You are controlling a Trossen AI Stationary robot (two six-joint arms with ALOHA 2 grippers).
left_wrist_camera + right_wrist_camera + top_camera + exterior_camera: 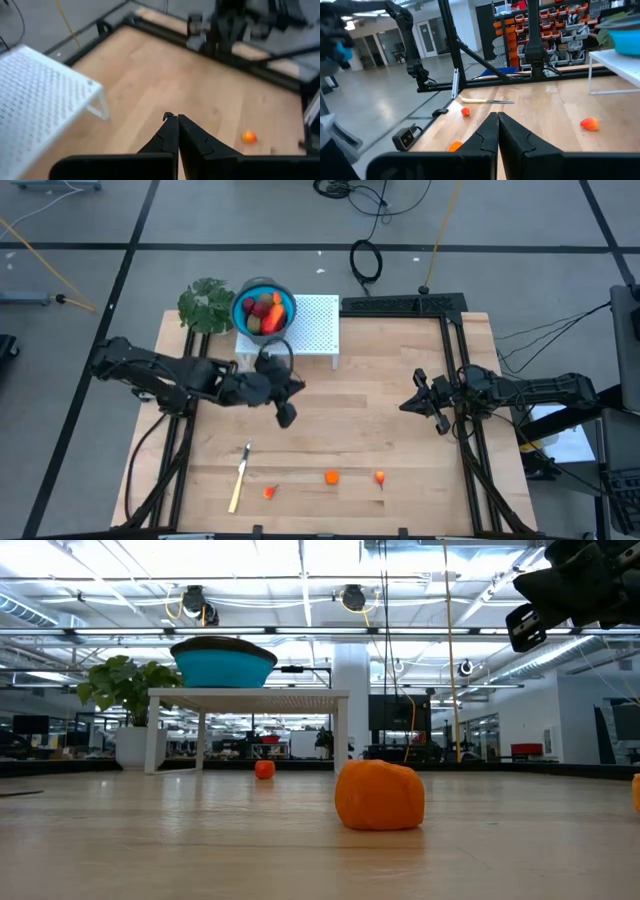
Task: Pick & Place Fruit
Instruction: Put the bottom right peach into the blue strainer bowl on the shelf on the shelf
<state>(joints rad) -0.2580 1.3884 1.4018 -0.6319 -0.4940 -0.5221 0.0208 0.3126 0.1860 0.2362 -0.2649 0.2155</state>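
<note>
A blue bowl (265, 310) with several red, orange and olive fruit pieces sits on a white perforated stand (315, 325) at the table's far side. Small orange pieces lie near the front edge (270, 492), (331, 476), (380, 476). The low view shows one large (379, 796) and another farther back (264, 769). My left gripper (287, 418) hangs shut and empty above the table's middle, in front of the stand; its fingers meet (173, 117). My right gripper (405, 404) waits shut at the right, fingers together (495, 116).
A pale-handled knife (240, 478) lies near the front left. A green plant (207, 305) stands left of the bowl. Dark frame rails (455, 380) run along the table's sides. Bare wood lies between the two grippers.
</note>
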